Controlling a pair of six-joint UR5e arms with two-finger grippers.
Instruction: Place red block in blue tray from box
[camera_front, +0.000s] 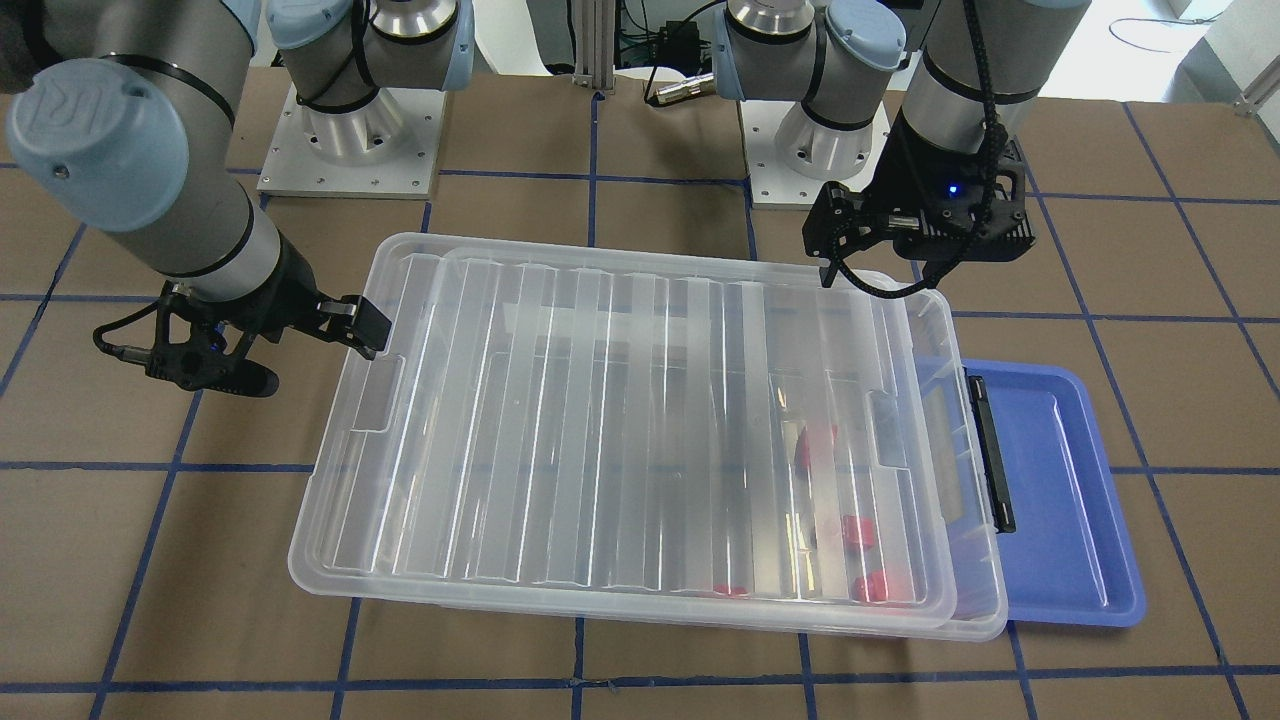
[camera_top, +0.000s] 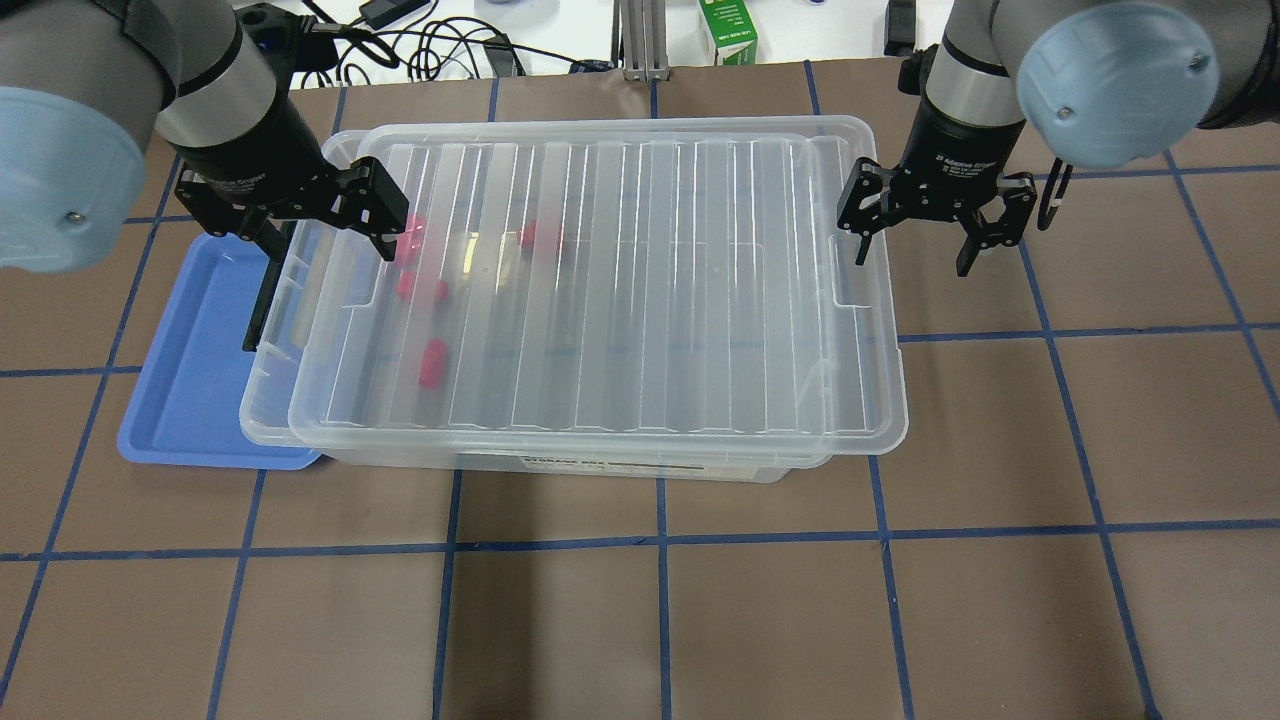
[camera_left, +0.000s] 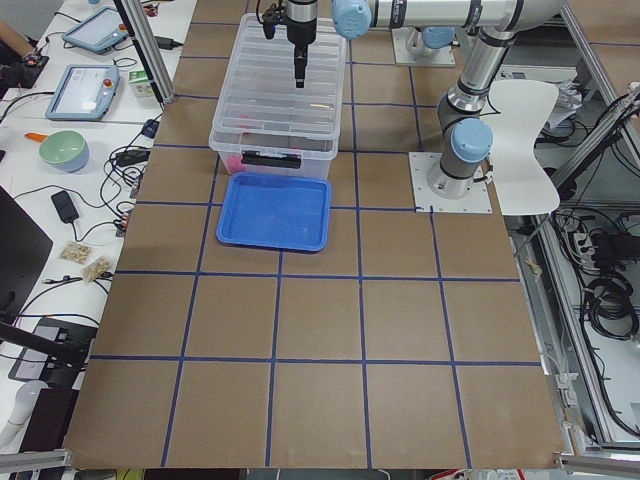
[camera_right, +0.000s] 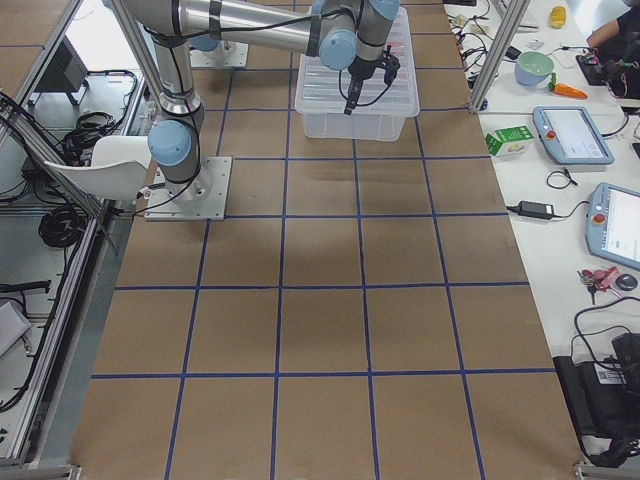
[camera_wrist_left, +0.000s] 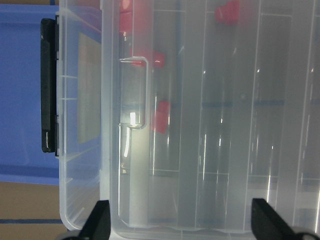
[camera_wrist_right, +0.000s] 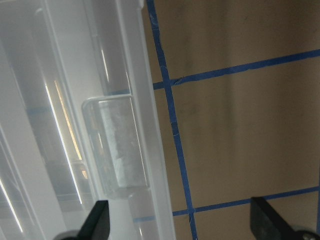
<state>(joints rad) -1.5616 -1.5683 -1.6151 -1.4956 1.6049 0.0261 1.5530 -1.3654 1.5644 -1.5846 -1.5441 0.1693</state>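
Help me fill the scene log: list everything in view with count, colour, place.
red blocks: four, red, inside the box near its latch end
box: one, clear, mid-table between the arms
lid: one, clear ribbed, lying askew on the box
latch: one, black, on the box's tray end
blue tray: one, blue, at the box's latch end
table: one, brown with blue tape grid
carton: one, green, beyond the far edge
left arm: one, grey, jaws open above the latch end
right arm: one, grey, jaws open at the opposite end
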